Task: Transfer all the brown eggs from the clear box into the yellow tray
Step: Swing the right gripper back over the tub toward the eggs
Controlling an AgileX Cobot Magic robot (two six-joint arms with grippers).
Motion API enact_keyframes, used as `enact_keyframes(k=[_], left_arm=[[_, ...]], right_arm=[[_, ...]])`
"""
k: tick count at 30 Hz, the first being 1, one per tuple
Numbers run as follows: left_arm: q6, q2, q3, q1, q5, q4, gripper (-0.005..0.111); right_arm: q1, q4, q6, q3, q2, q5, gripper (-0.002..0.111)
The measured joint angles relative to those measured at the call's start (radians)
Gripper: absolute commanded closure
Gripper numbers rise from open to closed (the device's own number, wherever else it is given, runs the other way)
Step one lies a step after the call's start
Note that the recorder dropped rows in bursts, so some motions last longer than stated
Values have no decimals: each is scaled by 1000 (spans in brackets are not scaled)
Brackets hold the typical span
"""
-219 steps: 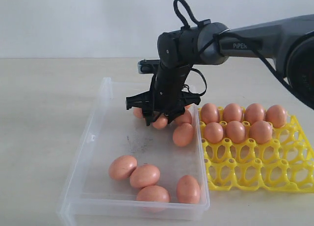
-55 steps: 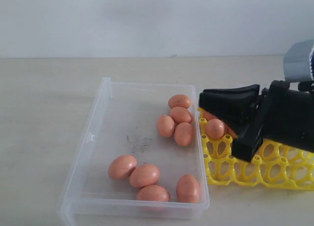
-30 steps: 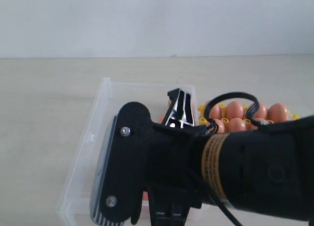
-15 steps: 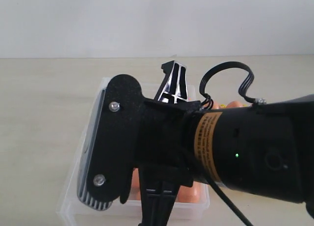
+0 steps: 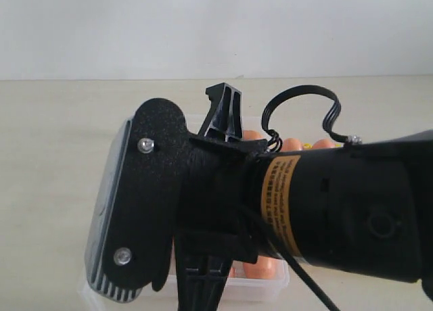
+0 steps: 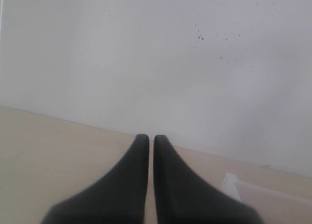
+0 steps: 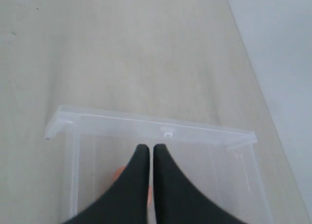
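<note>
The right gripper (image 7: 147, 147) is kept with fingers pressed together, nothing held, over the clear thin-walled box (image 7: 161, 128). Smooth oval eggs (image 5: 253, 136) are seen inside. The left gripper (image 6: 146, 136) is closed likewise, empty, apart from the box. Beyond the rim, free matte table (image 7: 122, 48) is found.

a robot test lab, by the look of it: a plain beige bench (image 5: 47, 135) against a blank white wall (image 5: 135, 27), with a black robot arm (image 5: 345, 203) and its looped cable (image 5: 298, 88) close up.
</note>
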Motion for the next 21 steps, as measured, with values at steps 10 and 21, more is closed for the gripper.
enact_keyframes(k=[10, 21], left_arm=[[0, 0, 0, 0, 0, 0, 103], [0, 0, 0, 0, 0, 0, 103]], right_arm=[[0, 1, 37, 0, 1, -138, 108], [0, 1, 38, 0, 1, -149, 108]])
